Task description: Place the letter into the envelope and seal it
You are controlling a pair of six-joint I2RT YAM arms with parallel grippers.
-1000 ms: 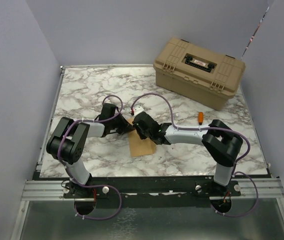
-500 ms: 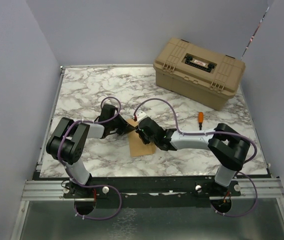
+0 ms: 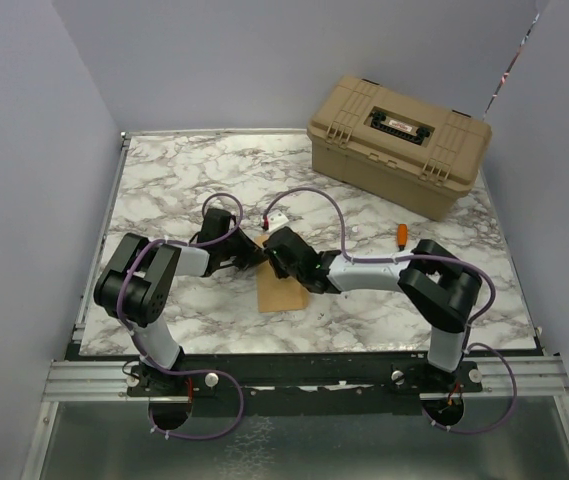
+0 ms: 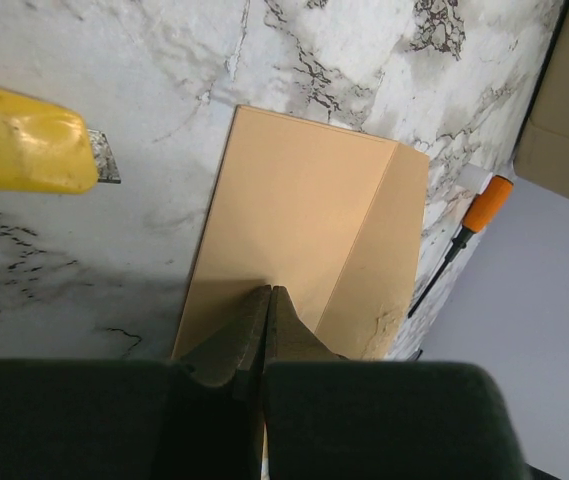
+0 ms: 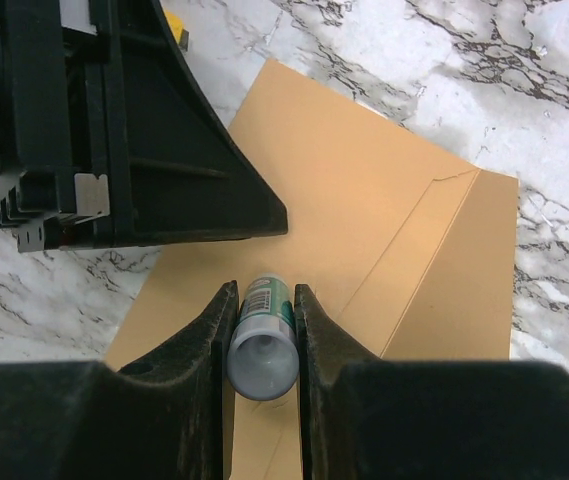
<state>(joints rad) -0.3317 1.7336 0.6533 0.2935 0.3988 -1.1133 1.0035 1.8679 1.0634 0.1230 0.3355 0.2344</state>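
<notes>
Starting at the near edge of the marble table (image 3: pixel 164 180): item one, the envelope (image 4: pixel 294 200), kraft-brown, lying flat between the two arms. Its long flap is creased along one side and appears to be folded out, not sealed. Item two, the letter: no pale sheet shows in any view, so it is judged to be inside the envelope already, though this cannot be confirmed. Item three, the left gripper (image 4: pixel 269 292), jaws fully together with nothing between them, tips pressed on the envelope's body near a short edge. The likely purpose is to pin the paper so it does not slide under the other tool. Item four, the right gripper (image 5: pixel 264 292), clamped on a green-labelled glue stick (image 5: pixel 262 345) that points down at the envelope beside the flap crease, close to the left fingers. Whether the stick touches the paper cannot be told. The sealing step appears to be in hand, with glue to go on before the flap is folded. Item five, a yellow utility knife (image 4: pixel 24 150), blade tip showing, on the marble near the envelope, untouched. Item six, an orange-handled screwdriver (image 3: pixel 401 235), farther back and apart from the envelope. Item seven, a tan latched tool case (image 3: pixel 399 145), lid closed, at the far right corner.
</notes>
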